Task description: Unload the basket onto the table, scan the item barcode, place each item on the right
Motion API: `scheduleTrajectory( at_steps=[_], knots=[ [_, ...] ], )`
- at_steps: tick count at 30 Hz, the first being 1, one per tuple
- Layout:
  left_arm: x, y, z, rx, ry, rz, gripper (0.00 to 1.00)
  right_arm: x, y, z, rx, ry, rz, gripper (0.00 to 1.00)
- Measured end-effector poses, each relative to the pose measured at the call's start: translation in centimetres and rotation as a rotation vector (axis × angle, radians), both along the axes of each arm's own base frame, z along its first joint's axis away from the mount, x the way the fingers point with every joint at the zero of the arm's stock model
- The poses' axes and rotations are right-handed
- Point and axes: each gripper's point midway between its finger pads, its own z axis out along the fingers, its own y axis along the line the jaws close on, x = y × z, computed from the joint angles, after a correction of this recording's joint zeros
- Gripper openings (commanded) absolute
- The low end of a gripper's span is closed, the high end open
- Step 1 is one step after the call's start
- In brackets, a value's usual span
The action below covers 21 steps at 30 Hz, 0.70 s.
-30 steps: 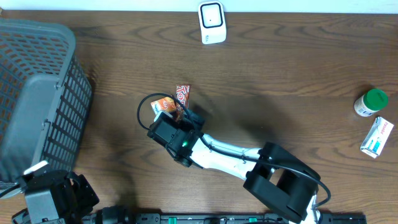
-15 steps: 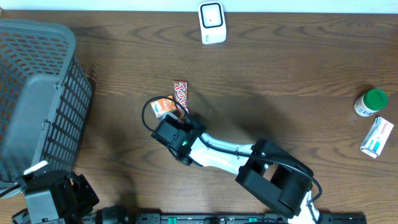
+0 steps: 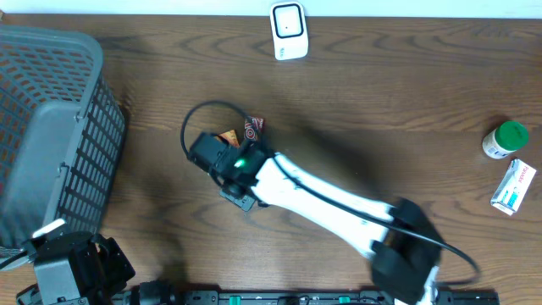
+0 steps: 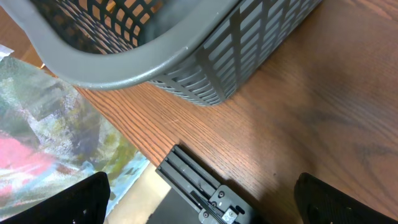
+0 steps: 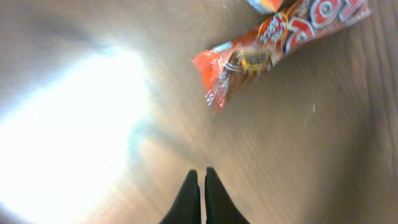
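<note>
You're at the pickup: your right gripper (image 5: 200, 186) is pinched shut on nothing, so open it around the red snack wrapper (image 5: 280, 37), then carry that to the far-edge scanner (image 3: 289, 30).

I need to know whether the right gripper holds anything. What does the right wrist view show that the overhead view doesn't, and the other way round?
Only the right wrist view: the right gripper shut with nothing in it, the red snack wrapper lying on the table apart from it. Only the overhead view: the white scanner, the grey basket, the green-capped bottle and the small box. Both: the wrapper and the wooden table.
</note>
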Motion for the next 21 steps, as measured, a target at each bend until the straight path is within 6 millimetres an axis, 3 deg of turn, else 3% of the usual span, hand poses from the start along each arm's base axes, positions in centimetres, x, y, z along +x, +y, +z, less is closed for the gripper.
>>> scheduleTrajectory(
  at_steps=[2, 3, 4, 6, 7, 11, 15, 21],
  knots=[
    [0.0, 0.0, 0.0, 0.000, 0.000, 0.000, 0.95, -1.2, 0.1, 3.4, 0.068, 0.035, -0.008, 0.01],
    [0.0, 0.0, 0.0, 0.000, 0.000, 0.000, 0.95, -2.0, 0.0, 5.2, 0.107, 0.056, -0.012, 0.11],
    [0.0, 0.0, 0.0, 0.000, 0.000, 0.000, 0.95, -2.4, -0.1, 6.4, 0.135, 0.067, -0.021, 0.32],
    [0.0, 0.0, 0.0, 0.000, 0.000, 0.000, 0.95, -3.0, -0.3, 8.0, 0.175, 0.075, -0.034, 0.92],
    [0.0, 0.0, 0.0, 0.000, 0.000, 0.000, 0.95, -3.0, -0.4, 8.3, 0.186, 0.076, -0.040, 0.99],
    [0.0, 0.0, 0.0, 0.000, 0.000, 0.000, 0.95, -1.4, 0.3, 7.0, 0.193, 0.016, -0.066, 0.99],
    [0.0, 0.0, 0.0, 0.000, 0.000, 0.000, 0.95, 0.4, -0.1, 2.1, 0.098, -0.050, -0.109, 0.99],
    [0.0, 0.0, 0.0, 0.000, 0.000, 0.000, 0.95, 1.6, -3.3, -5.9, -0.119, -0.116, -0.166, 0.96]
  ],
)
